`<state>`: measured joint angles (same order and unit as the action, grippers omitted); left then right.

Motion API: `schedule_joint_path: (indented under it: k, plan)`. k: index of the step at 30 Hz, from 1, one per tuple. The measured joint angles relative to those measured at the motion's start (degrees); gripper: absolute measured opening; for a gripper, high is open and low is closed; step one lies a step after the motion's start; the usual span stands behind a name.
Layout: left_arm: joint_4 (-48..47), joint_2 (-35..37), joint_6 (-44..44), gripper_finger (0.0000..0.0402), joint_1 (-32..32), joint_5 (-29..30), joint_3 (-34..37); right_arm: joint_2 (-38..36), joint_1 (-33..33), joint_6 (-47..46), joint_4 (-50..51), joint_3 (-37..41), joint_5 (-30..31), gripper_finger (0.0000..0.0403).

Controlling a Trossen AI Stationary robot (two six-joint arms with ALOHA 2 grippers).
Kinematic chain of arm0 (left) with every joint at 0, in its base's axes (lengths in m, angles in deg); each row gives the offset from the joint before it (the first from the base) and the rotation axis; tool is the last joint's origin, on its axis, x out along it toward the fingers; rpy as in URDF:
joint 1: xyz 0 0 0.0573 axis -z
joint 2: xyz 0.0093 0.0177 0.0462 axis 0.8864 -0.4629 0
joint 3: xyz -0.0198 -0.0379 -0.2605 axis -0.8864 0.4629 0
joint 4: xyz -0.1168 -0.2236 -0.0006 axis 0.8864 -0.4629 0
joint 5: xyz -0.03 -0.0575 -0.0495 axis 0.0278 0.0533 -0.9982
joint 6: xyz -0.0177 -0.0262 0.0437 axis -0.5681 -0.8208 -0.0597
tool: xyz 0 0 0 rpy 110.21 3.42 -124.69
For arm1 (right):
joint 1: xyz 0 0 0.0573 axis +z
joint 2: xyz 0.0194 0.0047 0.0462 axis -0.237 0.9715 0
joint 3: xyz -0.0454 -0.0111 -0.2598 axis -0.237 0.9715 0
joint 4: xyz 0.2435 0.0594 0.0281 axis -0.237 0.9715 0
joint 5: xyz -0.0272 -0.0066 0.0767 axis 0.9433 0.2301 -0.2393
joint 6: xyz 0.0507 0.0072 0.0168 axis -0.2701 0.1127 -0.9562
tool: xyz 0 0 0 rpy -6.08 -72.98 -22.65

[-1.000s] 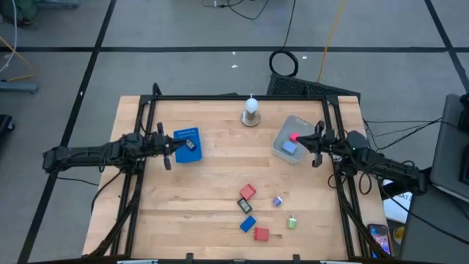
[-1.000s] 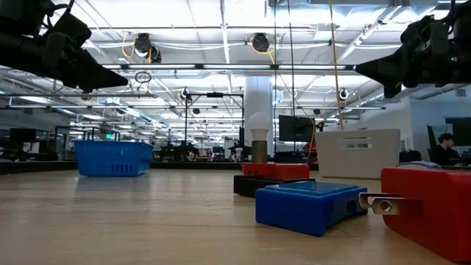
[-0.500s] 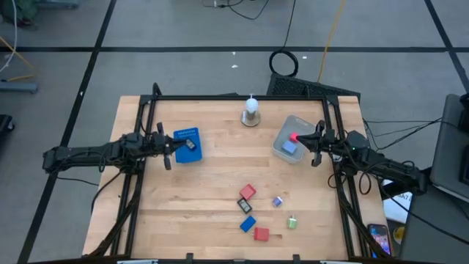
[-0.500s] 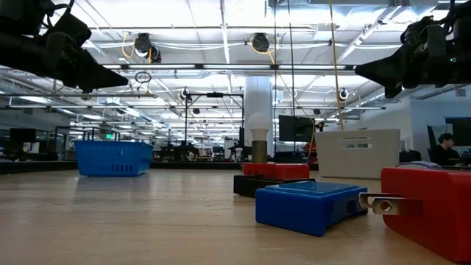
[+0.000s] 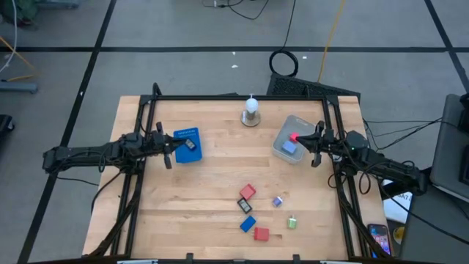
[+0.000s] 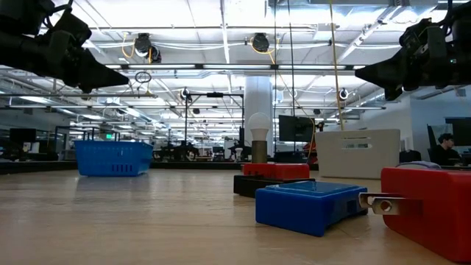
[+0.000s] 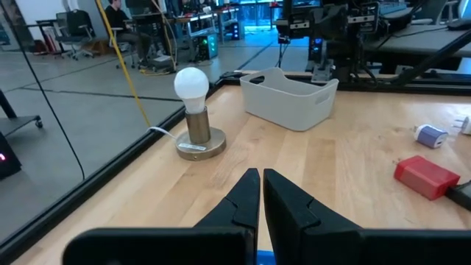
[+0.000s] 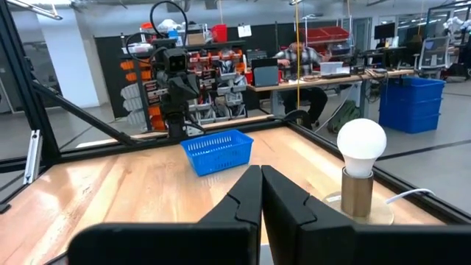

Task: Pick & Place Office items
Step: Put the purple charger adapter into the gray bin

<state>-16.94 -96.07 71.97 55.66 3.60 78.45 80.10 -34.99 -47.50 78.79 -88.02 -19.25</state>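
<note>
Several office items lie loose on the wooden table's near middle: a red piece [image 5: 248, 192], a black one [image 5: 245, 204], a blue one [image 5: 248, 224], a second red one [image 5: 261, 234], a pale blue one [image 5: 278, 201] and a green one [image 5: 292, 222]. A red and a blue piece lie inside the grey tub [image 5: 281, 150]. A dark piece lies in the blue basket [image 5: 187, 136]. My left gripper [image 5: 176, 147] hovers shut over the basket, above the table. My right gripper [image 5: 308, 144] hovers shut over the tub. In both wrist views the fingers, left [image 7: 260, 177] and right [image 8: 260, 173], are closed on nothing.
A light bulb on a round base [image 5: 251, 111] stands at the table's far middle. A black frame [image 5: 220, 97] runs along the table's far and side edges. Bare wood lies between the two grippers.
</note>
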Motion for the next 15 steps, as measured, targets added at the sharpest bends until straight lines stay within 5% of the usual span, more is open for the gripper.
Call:
schedule_joint_path:
  k: [15]
  plan:
    - [-0.07, 0.00, 0.16, 0.0024, 0.01, -0.02, -0.02, 0.31, 0.04, 3.57, -1.43, -0.84, -1.97, 0.0000]
